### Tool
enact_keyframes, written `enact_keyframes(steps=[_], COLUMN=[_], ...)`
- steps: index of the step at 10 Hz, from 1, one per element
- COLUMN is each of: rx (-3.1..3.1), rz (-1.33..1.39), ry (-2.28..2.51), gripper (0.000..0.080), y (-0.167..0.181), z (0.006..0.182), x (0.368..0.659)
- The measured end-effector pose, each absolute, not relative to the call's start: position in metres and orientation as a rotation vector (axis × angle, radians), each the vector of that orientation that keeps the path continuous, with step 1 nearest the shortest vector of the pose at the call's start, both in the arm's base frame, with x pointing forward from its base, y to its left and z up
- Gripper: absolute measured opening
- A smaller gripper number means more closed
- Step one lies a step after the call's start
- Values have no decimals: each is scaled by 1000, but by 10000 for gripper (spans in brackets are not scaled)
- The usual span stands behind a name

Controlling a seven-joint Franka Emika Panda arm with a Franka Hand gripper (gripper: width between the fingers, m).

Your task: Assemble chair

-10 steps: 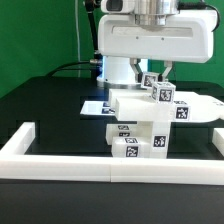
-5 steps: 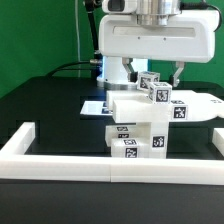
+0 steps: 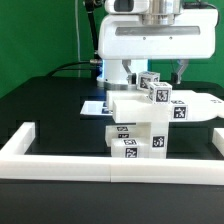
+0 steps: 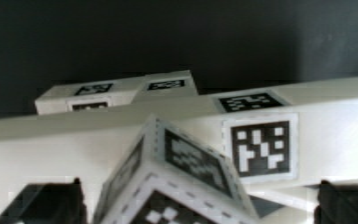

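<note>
In the exterior view the arm's white housing [image 3: 155, 42] is running off the top edge, and the chair [image 3: 150, 125] is hiding most of the marker board [image 3: 95, 106] behind it. In the wrist view the fingers [image 4: 48, 203] are showing only as dark, blurred tips cut by the edge, and the nearest tag is blurring.

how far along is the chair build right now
Done: several white blocks of the chair already stand stacked against the border rail, with a small tagged block on top. In hand: nothing; the gripper is open around that block. Left: cannot tell which parts remain.
</note>
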State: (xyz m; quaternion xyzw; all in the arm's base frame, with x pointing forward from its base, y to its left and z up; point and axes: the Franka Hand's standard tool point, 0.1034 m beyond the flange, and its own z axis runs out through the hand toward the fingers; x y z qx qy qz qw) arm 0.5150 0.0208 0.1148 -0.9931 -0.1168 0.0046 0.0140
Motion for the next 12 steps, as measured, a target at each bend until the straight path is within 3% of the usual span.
enact_keyframes(steps=[8, 11, 12], rx=[-2867, -2850, -2850], rz=[13, 16, 16], ry=[-1242, -1287, -1287], gripper=[649, 636, 468], y=[13, 12, 12], z=[114, 114, 114], x=[515, 515, 515])
